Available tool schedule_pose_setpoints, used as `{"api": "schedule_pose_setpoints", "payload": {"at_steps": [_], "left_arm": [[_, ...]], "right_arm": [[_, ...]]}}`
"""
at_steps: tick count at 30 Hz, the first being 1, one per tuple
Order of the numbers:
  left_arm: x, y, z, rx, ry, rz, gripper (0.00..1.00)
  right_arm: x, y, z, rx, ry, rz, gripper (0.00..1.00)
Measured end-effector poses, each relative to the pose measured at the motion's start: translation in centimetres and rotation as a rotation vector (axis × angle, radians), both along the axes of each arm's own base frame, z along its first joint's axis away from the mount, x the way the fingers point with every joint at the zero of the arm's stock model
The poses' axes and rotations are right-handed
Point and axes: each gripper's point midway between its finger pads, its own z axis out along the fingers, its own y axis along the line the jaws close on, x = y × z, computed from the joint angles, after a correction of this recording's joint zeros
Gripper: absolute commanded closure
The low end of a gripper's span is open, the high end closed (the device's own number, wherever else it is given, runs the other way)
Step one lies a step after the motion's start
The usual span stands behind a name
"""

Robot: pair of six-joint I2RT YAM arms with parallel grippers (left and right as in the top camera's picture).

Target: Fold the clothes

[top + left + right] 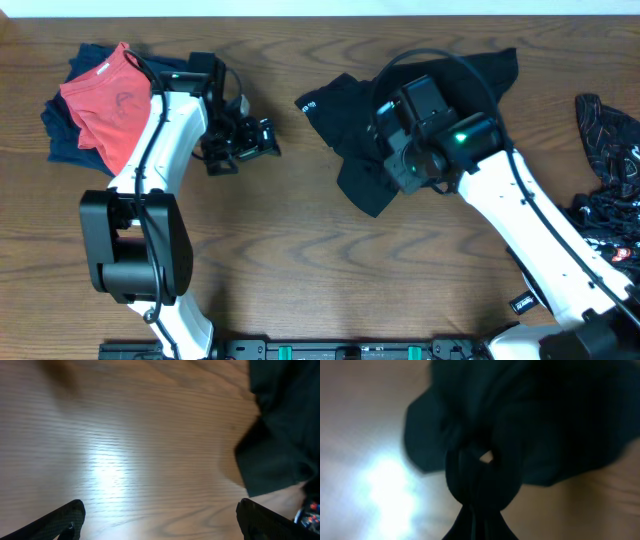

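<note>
A plain black garment point(345, 112) lies crumpled on the wooden table at centre, a small white logo near its left corner. My right gripper point(388, 158) is over its middle. In the right wrist view this gripper point(481, 510) is shut on a bunched fold of the black garment point(530, 420), which hangs gathered around the fingertips. My left gripper point(243, 142) is left of the garment and apart from it. It stands wide open point(160, 525) over bare wood, and only the black garment's edge point(282, 435) shows at the right of its view.
A red garment point(112, 100) lies on navy clothes point(60, 130) at the back left. A dark garment with thin-line print point(610, 135) is heaped at the right edge. Bare wood point(330, 270) spans the table's front.
</note>
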Motion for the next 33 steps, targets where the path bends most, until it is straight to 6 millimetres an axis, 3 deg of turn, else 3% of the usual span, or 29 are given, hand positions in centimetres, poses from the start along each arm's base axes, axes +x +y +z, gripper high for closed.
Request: {"api": "schedule_pose_setpoints", "payload": {"at_steps": [2,5,7,10,15,18,26,28,31,32,33], "left_arm": [[0.0,-1.1,0.1,-0.012,-0.012,-0.025,0.02],[0.4,-3.3,0.2,-0.03,-0.053,-0.079,0.02],[0.6,-4.7,0.4,-0.039,-0.086,-0.116,0.02],[1.4,-7.1,0.6,-0.054,-0.156,-0.171,0.02],[2.7,-10.6,1.4,-0.089,-0.262,-0.222,0.02],[3.0,-11.5,1.3,-0.1,-0.272,-0.208,0.02],[3.1,-14.0,-3.9,-0.142,-0.172,-0.195,0.01],[2.7,-15.0,-5.1,-0.152,-0.146,-0.197,0.05],[2.3,-16.5,-6.3,-0.166,-0.128,-0.203,0.26],[2.2,-17.1,-6.6,-0.173,-0.127,-0.211,0.4],[2.1,-17.5,-6.8,-0.177,-0.128,-0.213,0.6]], "right_arm": [[1.5,-0.3,2.2,0.028,-0.113,-0.048,0.99],[3.3,-1.2,8.2,0.128,-0.34,-0.117,0.99],[2.9,-2.2,11.5,0.173,-0.432,-0.146,0.99],[1.3,-3.8,13.6,0.187,-0.473,-0.174,0.99],[-0.1,-6.3,12.2,0.126,-0.4,-0.244,0.99],[-0.1,-7.3,11.6,0.106,-0.379,-0.279,0.99],[-0.1,-7.9,11.5,0.097,-0.379,-0.297,0.99],[-0.1,-7.9,11.5,0.096,-0.377,-0.297,0.99],[-0.3,-7.9,11.3,0.092,-0.369,-0.297,0.99],[-0.3,-7.9,11.3,0.091,-0.367,-0.297,0.99],[-0.3,-8.0,11.3,0.09,-0.365,-0.297,0.99]]}}
